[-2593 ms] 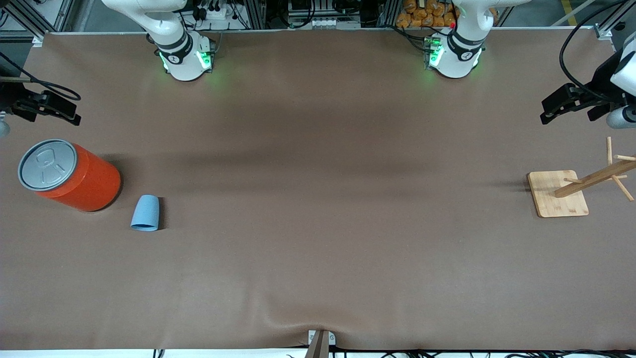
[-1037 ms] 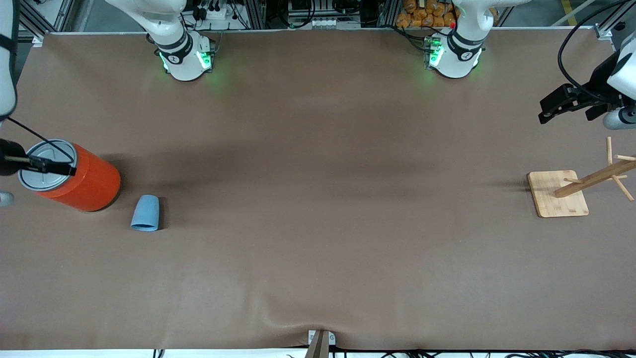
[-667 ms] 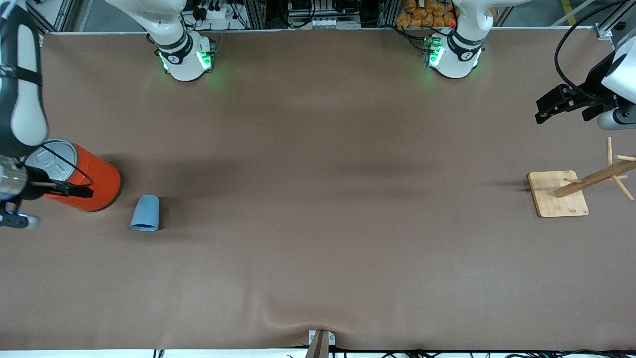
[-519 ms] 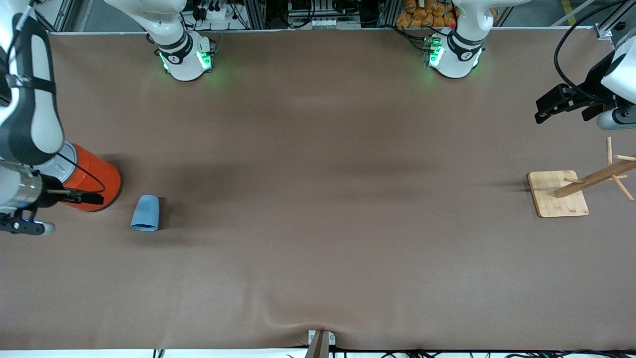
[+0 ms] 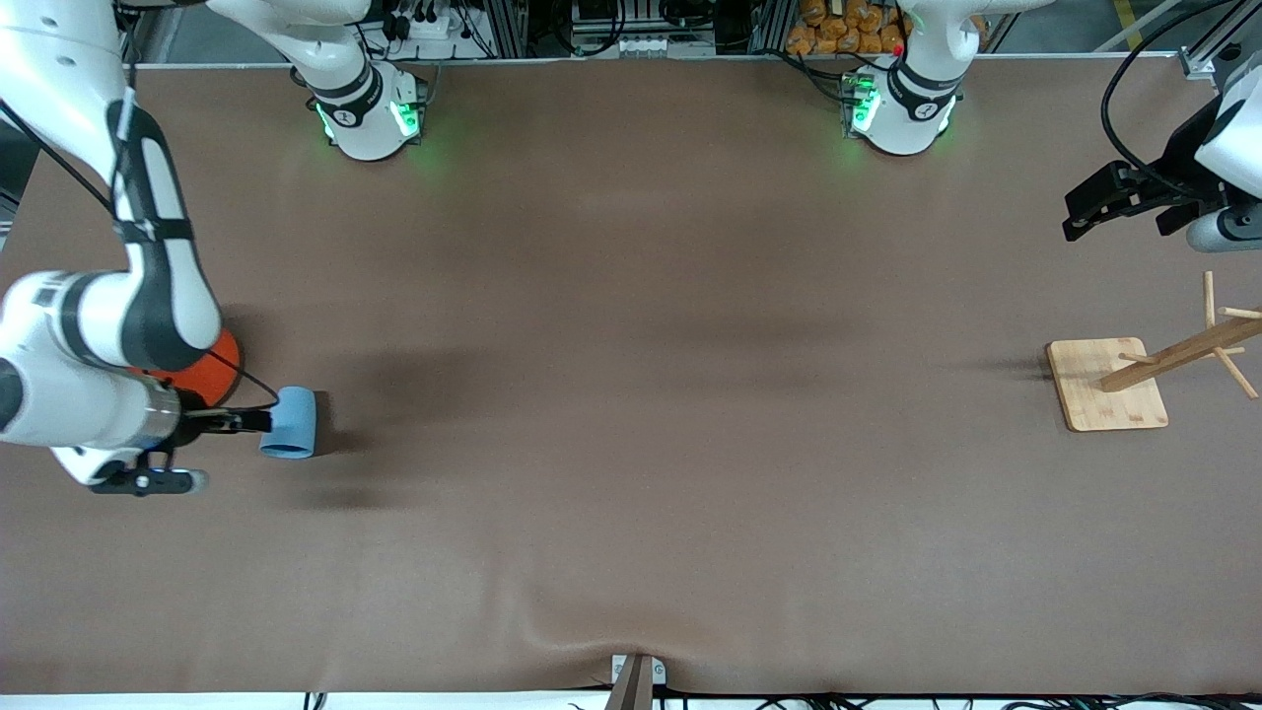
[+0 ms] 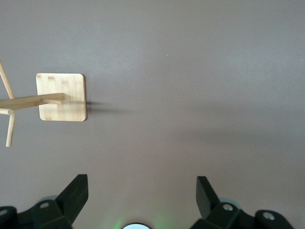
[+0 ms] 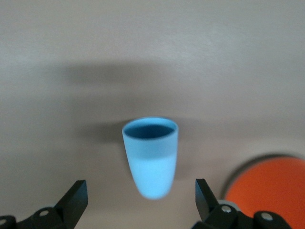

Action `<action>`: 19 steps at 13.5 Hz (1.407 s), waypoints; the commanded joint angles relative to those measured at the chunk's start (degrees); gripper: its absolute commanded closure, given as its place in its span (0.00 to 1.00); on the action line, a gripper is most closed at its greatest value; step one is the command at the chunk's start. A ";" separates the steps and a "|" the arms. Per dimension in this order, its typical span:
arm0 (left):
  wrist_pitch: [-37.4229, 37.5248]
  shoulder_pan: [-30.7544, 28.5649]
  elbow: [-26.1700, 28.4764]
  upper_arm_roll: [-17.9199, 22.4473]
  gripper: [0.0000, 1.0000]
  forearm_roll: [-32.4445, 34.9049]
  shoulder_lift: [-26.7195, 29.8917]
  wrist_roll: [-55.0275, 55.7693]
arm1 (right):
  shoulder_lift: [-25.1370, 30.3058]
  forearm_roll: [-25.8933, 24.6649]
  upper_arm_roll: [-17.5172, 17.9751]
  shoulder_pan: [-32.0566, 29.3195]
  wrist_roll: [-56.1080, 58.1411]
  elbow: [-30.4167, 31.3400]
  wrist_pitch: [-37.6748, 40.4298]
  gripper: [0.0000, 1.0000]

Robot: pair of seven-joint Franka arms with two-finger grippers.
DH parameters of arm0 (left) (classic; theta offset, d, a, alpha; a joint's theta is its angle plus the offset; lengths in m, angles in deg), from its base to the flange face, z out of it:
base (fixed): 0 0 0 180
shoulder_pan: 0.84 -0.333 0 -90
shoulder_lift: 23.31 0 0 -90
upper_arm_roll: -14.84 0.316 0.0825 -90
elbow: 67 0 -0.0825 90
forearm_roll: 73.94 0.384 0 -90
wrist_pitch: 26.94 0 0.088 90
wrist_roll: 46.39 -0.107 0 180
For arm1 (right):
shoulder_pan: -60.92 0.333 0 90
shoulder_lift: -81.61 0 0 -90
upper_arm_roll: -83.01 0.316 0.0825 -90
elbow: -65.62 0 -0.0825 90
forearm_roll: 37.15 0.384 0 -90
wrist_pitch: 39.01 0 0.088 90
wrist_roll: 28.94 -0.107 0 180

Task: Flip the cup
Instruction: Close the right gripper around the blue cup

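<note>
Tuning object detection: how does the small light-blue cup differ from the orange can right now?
The small light-blue tapered plastic cup lies on its side, fully in view and far smaller. The big orange cylindrical can is partly hidden by the right arm in the front view. The right hand frames the cup, not the can. Both rest at the right arm's end.

Both arms are glossy white with rounded link shells and dark grey-black bands at the joints. Each base is a white dome ringed in black, carrying a small round mark and glowing green lights; the left arm's base [image 5: 902, 108] also shows a red spot on top. The right arm [image 5: 108, 325] ends in a silver-grey cuff with a thin black cable looping alongside it. The right gripper [image 5: 246, 421] and the left gripper [image 5: 1094, 209] are matt black; in the wrist views their fingers [image 7: 76, 195] are angular black wedges on bodies with round pale screw heads.
</note>
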 commanded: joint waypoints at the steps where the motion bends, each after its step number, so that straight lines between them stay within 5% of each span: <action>1: 0.91 -0.19 -0.15 -0.20 0.00 -0.14 0.89 0.19 | 0.98 -1.36 -0.14 0.43 2.25 9.67 -10.18 0.00; 12: 2.85 -0.37 -0.33 -0.20 0.00 -0.31 1.95 0.10 | 0.45 -5.40 -0.32 -0.80 3.75 18.66 -21.46 0.00; 13: 2.84 -0.37 -0.42 -0.20 0.00 -0.40 1.95 0.18 | 0.45 -7.23 -0.32 -0.80 3.75 18.57 -21.55 0.09; 14: 2.84 -0.37 -0.42 -0.20 0.00 -0.40 1.86 0.19 | 0.62 -9.16 -0.23 -0.80 3.66 18.57 -21.55 0.43; 15: 2.76 -0.28 -0.33 -0.20 0.00 -0.49 1.60 0.19 | 1.06 -9.88 -0.23 -0.71 3.66 18.49 -21.46 0.53; 19: 2.41 0.07 -0.24 -0.29 0.00 -0.57 1.07 0.36 | 4.22 -9.89 0.38 0.16 10.93 17.00 -21.02 0.52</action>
